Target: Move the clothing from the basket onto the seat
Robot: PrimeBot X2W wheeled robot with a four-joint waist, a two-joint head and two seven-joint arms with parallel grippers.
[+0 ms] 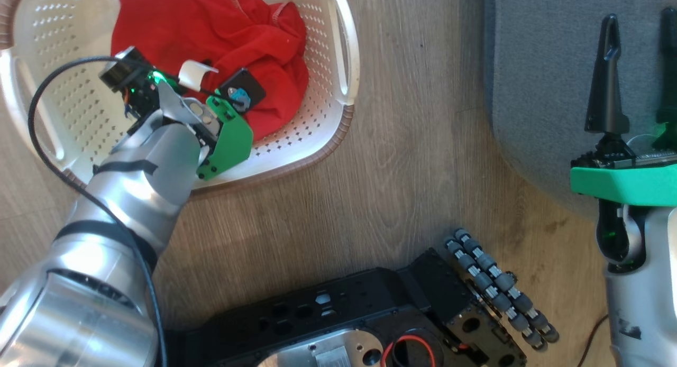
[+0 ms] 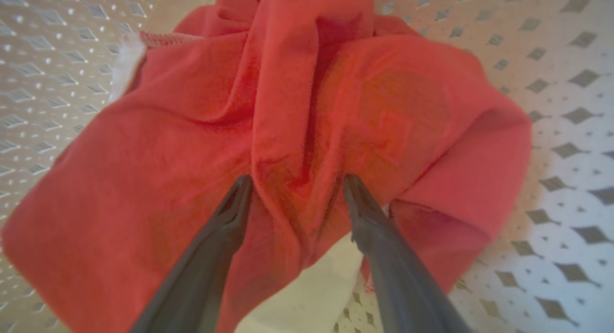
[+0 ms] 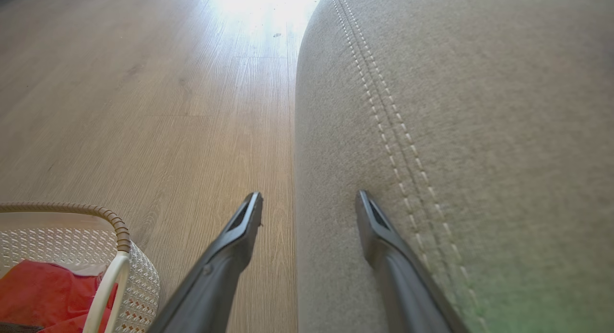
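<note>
The bright red soft clothing (image 1: 211, 34) lies crumpled inside the cream perforated plastic basket (image 1: 317, 23), which stands on the pale wooden floor (image 1: 418, 161). The left gripper (image 2: 296, 182) is down in the basket with its jaws wide. A raised fold of the red cloth stands between them, not pinched. The right gripper (image 3: 309, 197), also wide and empty, hovers at the edge of the large grey fabric seat (image 1: 539, 65), apart from the basket.

At upper left, the red fabric clothing (image 1: 211, 34) lies in the cream perforated plastic basket (image 1: 317, 49) on the wooden floor (image 1: 412, 145). The grey upholstered seat (image 1: 539, 65) sits at upper right, apart from it.
</note>
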